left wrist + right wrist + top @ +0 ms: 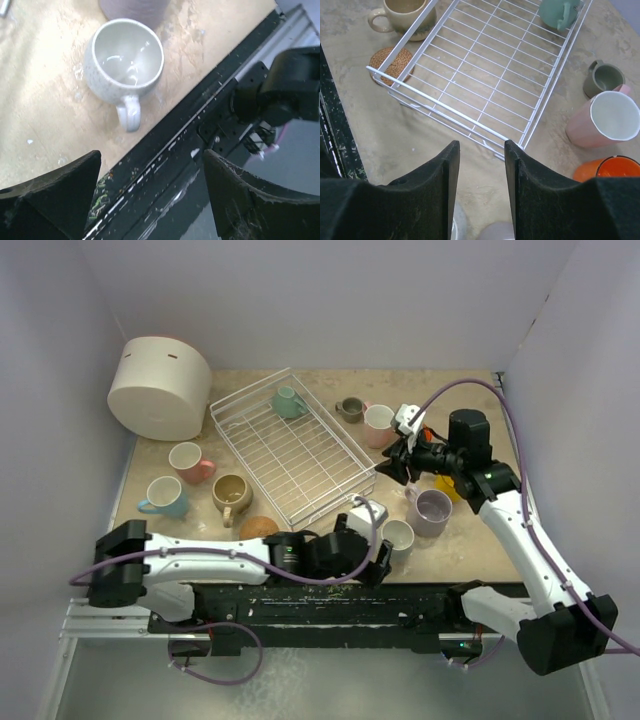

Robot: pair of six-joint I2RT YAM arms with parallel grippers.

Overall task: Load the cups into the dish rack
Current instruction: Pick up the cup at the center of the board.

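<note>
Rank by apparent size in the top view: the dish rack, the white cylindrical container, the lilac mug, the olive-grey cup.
Largest to smallest:
1. dish rack
2. white cylindrical container
3. lilac mug
4. olive-grey cup

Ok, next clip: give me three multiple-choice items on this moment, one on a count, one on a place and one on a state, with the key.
1. How many cups are in the dish rack?
A. None
B. One
C. Three

2. Where is the white speckled cup?
A. Inside the dish rack
B. Upright on the table, near its front edge
C. On its side at the table's far edge

3. The left claw is:
A. Open and empty
B. Shut on a cup handle
C. Shut on a rack wire

Key:
1 B: only the teal cup sits inside the wires, at the far corner.
2 B: the left wrist view shows it standing mouth up beside the black front rail.
3 A: its fingers stand wide apart with nothing between them.
</note>
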